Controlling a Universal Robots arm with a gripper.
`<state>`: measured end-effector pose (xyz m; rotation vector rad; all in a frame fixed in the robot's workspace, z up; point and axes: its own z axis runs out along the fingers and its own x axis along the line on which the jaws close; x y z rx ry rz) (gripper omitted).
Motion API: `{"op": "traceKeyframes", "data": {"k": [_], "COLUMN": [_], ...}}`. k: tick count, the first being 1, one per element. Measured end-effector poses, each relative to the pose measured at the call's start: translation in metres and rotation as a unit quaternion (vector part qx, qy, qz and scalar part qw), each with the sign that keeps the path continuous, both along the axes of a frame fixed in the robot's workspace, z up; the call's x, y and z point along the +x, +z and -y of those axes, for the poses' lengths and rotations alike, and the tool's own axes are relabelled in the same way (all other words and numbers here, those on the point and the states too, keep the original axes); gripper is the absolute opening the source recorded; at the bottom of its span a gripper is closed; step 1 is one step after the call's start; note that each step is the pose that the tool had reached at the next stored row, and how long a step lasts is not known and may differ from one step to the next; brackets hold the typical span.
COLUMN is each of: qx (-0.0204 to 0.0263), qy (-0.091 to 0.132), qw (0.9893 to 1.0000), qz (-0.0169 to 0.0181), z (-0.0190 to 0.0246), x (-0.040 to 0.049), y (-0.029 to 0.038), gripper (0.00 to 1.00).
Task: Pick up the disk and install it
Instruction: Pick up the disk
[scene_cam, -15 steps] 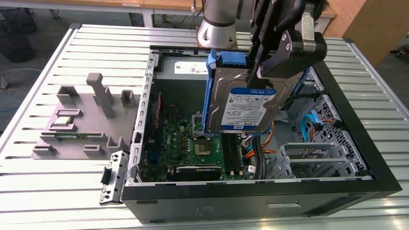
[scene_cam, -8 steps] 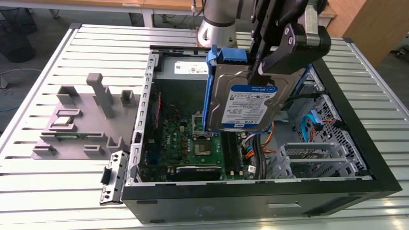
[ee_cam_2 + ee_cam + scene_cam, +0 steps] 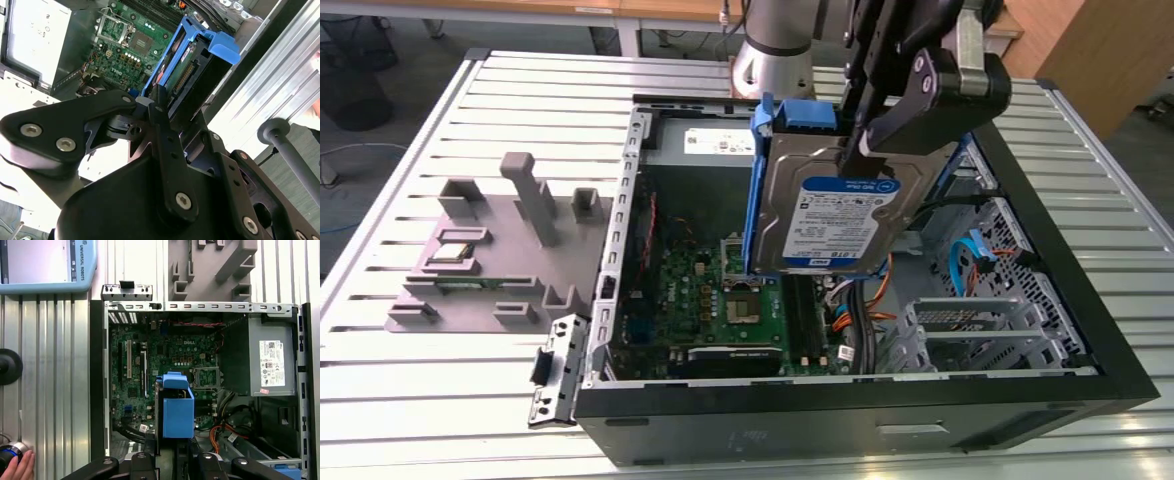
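Over the middle of the open computer case point(image 3: 854, 405), clear of all its walls: holds the disk point(image 3: 834, 215) on edge, label toward the exterior camera, with blue rails up both long sides. Sits clamped in the claw point(image 3: 874, 160), with the fingers point(image 3: 907, 130) closed hard on the metal body near its upper end, leaving most of the disk below the grip and well above the motherboard point(image 3: 720, 290). Points straight out beyond the claw in the first wrist view, with the board well behind it.

Could go wrong in several ways, judging from this. Might swing or slip in so short a grip, given the weight hanging below the fingers. Might strike the bare processor socket point(image 3: 750, 305) or the motherboard if lowered right here rather than over the drive cage point(image 3: 974, 330), at the case's front corner on the exterior view's right. Might snag the orange cables point(image 3: 874, 300) just beside that cage. Might jam a blue rail against the cage's edge if brought in tilted, and then bend the thin sheet metal or twist loose from the claw
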<state>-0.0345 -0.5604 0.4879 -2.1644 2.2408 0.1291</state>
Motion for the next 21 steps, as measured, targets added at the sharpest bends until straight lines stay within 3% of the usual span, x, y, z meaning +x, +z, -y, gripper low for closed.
{"op": "traceKeyframes", "data": {"k": [10,21], "qx": [0.0,0.0], "qy": [0.0,0.0], "qw": [1.0,1.0], "qz": [-0.0002,-0.0002], "z": [0.0,0.0], "x": [0.01,0.0129], "y": [0.0,0.0], "gripper": [0.35,0.35]}}
